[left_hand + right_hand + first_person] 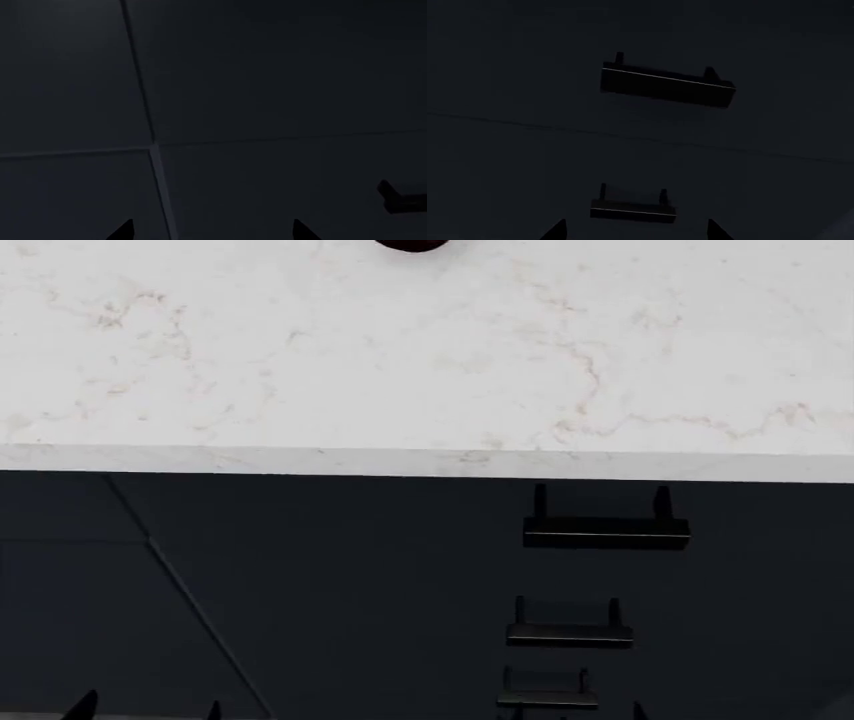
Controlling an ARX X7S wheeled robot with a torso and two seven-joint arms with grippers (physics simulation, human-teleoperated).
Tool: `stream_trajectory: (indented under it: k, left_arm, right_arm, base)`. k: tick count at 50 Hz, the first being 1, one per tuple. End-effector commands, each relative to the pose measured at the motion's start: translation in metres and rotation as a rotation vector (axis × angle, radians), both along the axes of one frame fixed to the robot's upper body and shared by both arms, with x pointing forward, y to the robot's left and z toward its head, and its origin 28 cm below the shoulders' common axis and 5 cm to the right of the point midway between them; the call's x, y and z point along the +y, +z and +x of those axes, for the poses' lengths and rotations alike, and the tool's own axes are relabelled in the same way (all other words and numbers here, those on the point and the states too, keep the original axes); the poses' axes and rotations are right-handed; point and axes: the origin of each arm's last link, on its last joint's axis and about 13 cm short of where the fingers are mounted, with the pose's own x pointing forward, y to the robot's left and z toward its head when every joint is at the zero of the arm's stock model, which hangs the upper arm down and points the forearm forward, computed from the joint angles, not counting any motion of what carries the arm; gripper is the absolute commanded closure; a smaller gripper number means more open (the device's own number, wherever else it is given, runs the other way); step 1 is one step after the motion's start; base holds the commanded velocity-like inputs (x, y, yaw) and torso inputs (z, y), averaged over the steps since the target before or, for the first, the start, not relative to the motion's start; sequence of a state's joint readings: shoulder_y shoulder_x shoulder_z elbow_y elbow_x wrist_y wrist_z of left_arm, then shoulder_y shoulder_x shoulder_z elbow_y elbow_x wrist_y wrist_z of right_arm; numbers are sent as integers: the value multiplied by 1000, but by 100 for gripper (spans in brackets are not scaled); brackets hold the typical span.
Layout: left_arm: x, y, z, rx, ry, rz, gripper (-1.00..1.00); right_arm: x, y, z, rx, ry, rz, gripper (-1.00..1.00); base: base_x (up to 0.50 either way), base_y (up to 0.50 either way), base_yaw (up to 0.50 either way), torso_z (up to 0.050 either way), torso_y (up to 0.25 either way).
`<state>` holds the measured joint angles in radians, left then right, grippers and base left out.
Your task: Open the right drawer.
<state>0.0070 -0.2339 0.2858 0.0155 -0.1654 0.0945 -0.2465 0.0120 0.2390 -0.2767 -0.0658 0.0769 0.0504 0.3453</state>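
Three dark navy drawer fronts with black horizontal bar handles are stacked on the right of the cabinet under the counter, and all are shut. The top handle [607,531] sits above the middle handle [570,634] and the lowest handle [547,699]. Which one is the right drawer I cannot tell. My right gripper [635,231] is open and empty, facing the fronts. One handle [632,210] is just beyond its tips, not touching, and another handle [667,86] is farther off. My left gripper [212,231] is open and empty before flat panel seams [155,146].
A white marble countertop [427,360] overhangs the cabinet, with a dark round object [411,244] at its far edge. A handle end [400,199] shows at the edge of the left wrist view. The left fingertips [83,706] show at the bottom of the head view.
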Motion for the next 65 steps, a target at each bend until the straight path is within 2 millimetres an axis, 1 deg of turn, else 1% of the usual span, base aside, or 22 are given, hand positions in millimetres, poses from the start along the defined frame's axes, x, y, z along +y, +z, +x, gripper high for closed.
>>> stream_trajectory:
  k: [1,2,4,7,8,15,19,20,22,38,40,42,43,44,45,47,48,51,54,55,59,65]
  left_arm:
    - [-1,-1,-1,12,-9,2,-100]
    - [-1,-1,-1,12,-8,3,-100]
    - [-1,-1,-1,13,-8,2,-100]
    - [-1,0,-1,14,-11,3,-100]
    - [-1,0,-1,13,-11,0,-100]
    - [-1,-1,-1,22,-12,-25,-100]
    - [-1,-1,-2,21,-14,-23,-100]
    - [-1,-1,-2,21,-14,-24,-100]
    - [-1,-1,-2,20,-13,-23,-100]
    - [-1,-1,-2,20,-13,-23,-100]
    - [-1,0,-2,17,-7,-22,-100]
    - [0,1,-2,11,1,-22,-100]
    - [0,1,-2,12,2,-21,-100]
    - [0,1,-3,11,2,-21,-100]
    - [-1,1,-3,11,1,-20,-100]
    - [-1,1,-3,9,1,-20,-100]
    - [-1,2,-3,9,1,-19,-100]
    - [-1,1,-3,11,0,-13,-100]
    - [-1,1,-3,14,-7,-14,-100]
    - [-2,1,-3,13,-8,-12,-100]
    - [-2,1,-3,13,-10,-11,-100]
    - [-2,0,-3,14,-15,-8,-100]
  right_arm:
    - [-2,6,1,27,-96,-281,-100]
    - [-3,6,1,23,-87,-285,-100]
    - [-4,8,2,19,-88,-392,-100]
    - [-7,9,3,19,-96,-483,-100]
    - [-8,9,3,22,-95,-484,-100]
    - [-8,14,4,14,-97,-663,-100]
    - [-10,16,6,14,-113,-715,-100]
    - [-10,16,6,17,-118,-716,-100]
    - [-11,16,10,65,-161,-781,-100]
    - [-11,16,10,65,-161,-781,-100]
    - [-8,17,11,54,-151,-803,-100]
    - [-7,19,12,24,-140,-784,-100]
    - [-9,19,13,29,-150,-837,-100]
    - [-9,19,13,29,-150,-831,-100]
    - [-11,19,14,46,-165,-873,-100]
    - [-12,16,15,74,-165,-877,-100]
    - [-13,15,16,71,-181,-911,-100]
    - [-13,17,20,62,-166,-961,-100]
    - [-15,17,22,72,-185,-959,-100]
    - [-15,15,24,83,-193,-1044,-100]
    - [-14,17,26,77,-186,-1047,-100]
    - [-14,20,31,61,-178,-1166,-100]
  base:
    - [0,0,0,0,0]
    - [0,0,0,0,0]
    - [0,0,0,0,0]
    - [0,0,0,0,0]
    - [0,0,0,0,0]
    - [0,0,0,0,0]
    - [0,0,0,0,0]
    - [0,0,0,0,0]
    - [0,0,0,0,0]
    - [0,0,0,0,0]
    - [0,0,0,0,0]
    - [0,0,0,0,0]
    - [0,0,0,0,0]
    - [0,0,0,0,0]
    - [0,0,0,0,0]
    - [0,0,0,0,0]
    - [0,0,0,0,0]
    - [0,0,0,0,0]
    - [0,0,0,0,0]
    - [0,0,0,0,0]
    - [0,0,0,0,0]
    - [0,0,0,0,0]
